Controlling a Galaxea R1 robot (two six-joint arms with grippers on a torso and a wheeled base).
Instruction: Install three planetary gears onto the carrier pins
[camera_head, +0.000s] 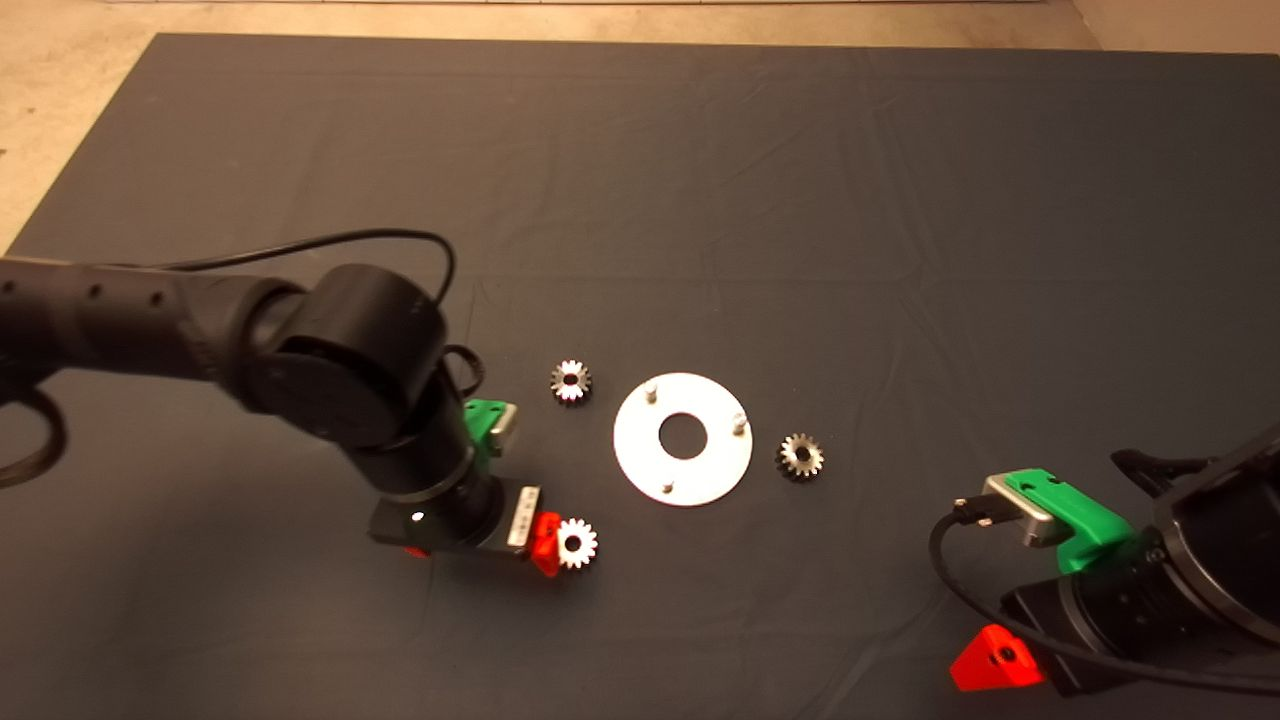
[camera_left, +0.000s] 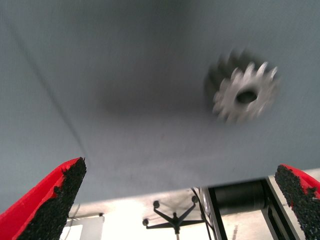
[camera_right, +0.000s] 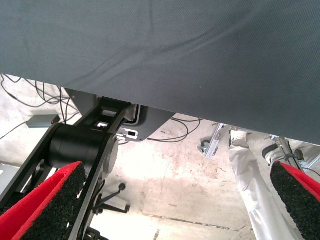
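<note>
**A:** Hovering low over the mat (camera_head: 800, 180), the left gripper (camera_head: 545, 545) is sitting just beside the nearest gear (camera_head: 576, 543), with its fingers (camera_left: 55, 200) spread wide and holding nothing.

**B:** And the other two planetary gears?

**A:** One gear (camera_head: 570, 381) is lying to the left of the disc (camera_head: 683, 476), another gear (camera_head: 800, 456) just to its right. All three carrier pins (camera_head: 650, 391) are standing bare.

**B:** How is that gear likely handling?

**A:** It is looking like solid metal: stiff, small, probably dense and slick. Pinching across the toothed rim seems safest, keeping the centre hole free for the pin.

**B:** The right gripper (camera_head: 995, 660)?

**A:** It is waiting at the lower right edge, fingers (camera_right: 50, 200) apart and empty; its wrist view is showing a person's leg (camera_right: 250, 180) beyond the mat.

**B:** Any writing?

**A:** A white label on the left wrist is showing, but it is too small to read.
</note>
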